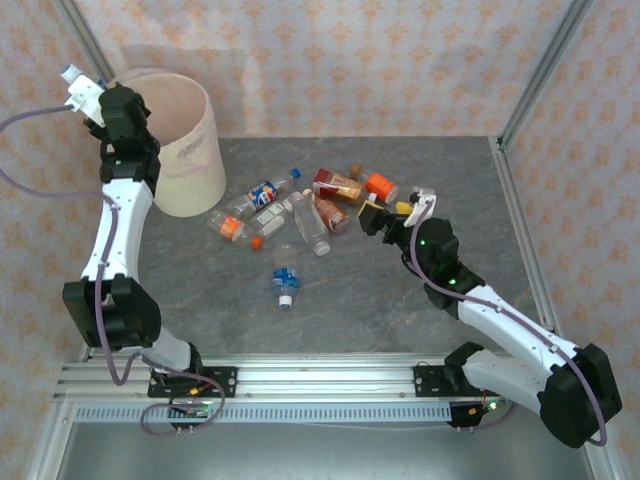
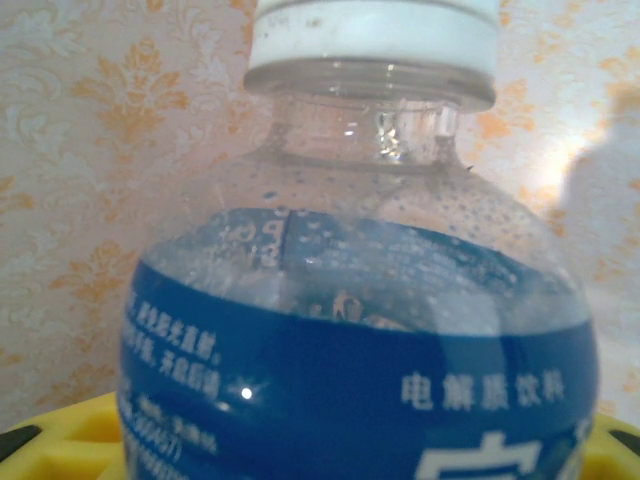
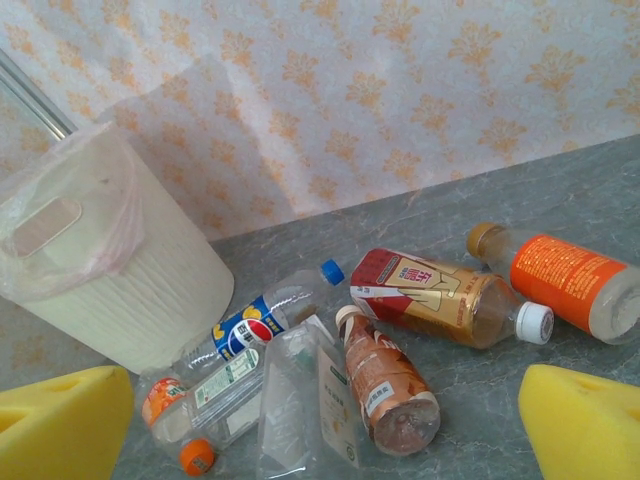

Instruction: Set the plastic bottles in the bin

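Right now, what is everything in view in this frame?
held bottle: one, blue label, white cap, raised left of the bin.
bottle heap: at least six, mixed labels, table centre.
lone bottle: one, blue label, nearer the arms.
bin: one, cream with pinkish liner, far left.
table: one, grey.
left tool: yellow pads, shut on held bottle.
right tool: yellow pads, open, at the heap's right edge.

We are losing the blue-labelled bottle (image 2: 360, 300) past the top and bottom edges of the left wrist view, its small print blurring. The right wrist view's right edge is cropping the orange-labelled bottle (image 3: 575, 280), its left edge the bin (image 3: 130, 290).
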Robot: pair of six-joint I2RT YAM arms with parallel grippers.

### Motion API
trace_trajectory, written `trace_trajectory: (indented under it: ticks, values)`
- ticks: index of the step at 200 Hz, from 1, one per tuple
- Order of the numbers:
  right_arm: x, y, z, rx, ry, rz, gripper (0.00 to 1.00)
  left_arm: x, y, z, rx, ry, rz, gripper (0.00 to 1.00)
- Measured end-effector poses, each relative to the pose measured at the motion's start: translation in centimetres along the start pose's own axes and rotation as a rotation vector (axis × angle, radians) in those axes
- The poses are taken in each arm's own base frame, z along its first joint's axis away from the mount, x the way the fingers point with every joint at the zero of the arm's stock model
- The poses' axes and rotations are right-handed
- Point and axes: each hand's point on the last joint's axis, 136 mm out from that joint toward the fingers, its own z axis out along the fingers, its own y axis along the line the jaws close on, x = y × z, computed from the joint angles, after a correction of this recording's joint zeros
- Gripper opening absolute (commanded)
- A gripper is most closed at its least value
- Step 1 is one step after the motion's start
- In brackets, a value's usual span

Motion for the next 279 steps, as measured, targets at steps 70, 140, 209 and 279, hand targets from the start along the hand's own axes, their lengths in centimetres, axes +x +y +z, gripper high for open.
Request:
trace_trajectory:
  ticks: [70,140,209,279]
  values:
    - [0.3,-0.6,-0.2,0.03,0.005,0.009,0.99,3.9,2.7,4.8,-0.12,0.105,0.124,0.43]
    - [0.7,-1.2,-0.4,0.054,0.015,0.007,0.99,5.6,3.8,6.3,-0.193,0.224,0.192,0.65]
    - [1.2,-1.6,-0.4,0.067,0.023,0.005,0.99,6.3,3.7,5.7,-0.178,0.289,0.201,0.97]
    - [1.1,-2.0,-0.5,0.087,0.014,0.011,0.99,2.9,1.3,2.2,-0.052,0.29,0.103,1.0]
